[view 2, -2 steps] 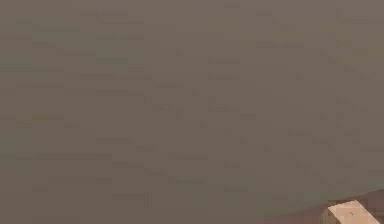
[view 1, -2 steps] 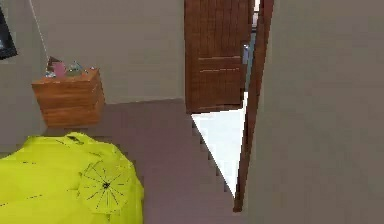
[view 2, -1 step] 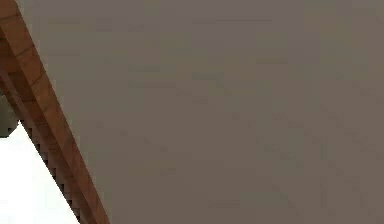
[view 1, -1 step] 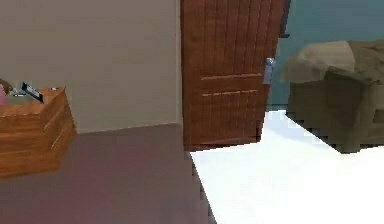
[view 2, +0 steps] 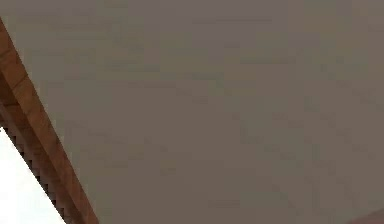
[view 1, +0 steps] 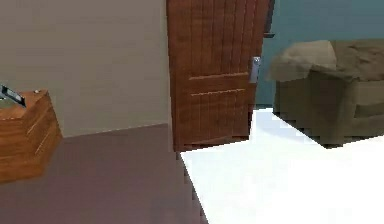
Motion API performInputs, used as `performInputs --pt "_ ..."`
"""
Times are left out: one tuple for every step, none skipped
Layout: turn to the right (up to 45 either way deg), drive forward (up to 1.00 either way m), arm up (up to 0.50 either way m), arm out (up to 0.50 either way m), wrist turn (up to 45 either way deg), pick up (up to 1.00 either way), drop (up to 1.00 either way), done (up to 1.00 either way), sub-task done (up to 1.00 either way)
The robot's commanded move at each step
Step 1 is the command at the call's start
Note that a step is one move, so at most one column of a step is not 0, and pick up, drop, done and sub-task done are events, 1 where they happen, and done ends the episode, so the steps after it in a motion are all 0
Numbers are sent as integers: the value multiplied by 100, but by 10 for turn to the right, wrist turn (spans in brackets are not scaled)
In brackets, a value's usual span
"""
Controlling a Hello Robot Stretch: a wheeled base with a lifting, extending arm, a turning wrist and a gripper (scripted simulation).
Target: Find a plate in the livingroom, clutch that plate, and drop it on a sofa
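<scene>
Forward view's right holds an olive-brown cushioned sofa [view 1: 335, 90] past a wooden door [view 1: 215, 70].

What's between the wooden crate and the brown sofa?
In the forward view, a wooden door stands between the crate and the sofa; bare floor lies in front of it.

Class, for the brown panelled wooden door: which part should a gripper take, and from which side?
Probably the small grey metal handle on the brown panelled wooden door's edge toward the forward view's right, approached from the near side: the face is broad and flat; only the handle juts out.
</scene>
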Motion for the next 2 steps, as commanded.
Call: performInputs --pt "0 30 0 0 0 0 0 0 0" --pt "450 0 0 0 0 0 0 0 0"
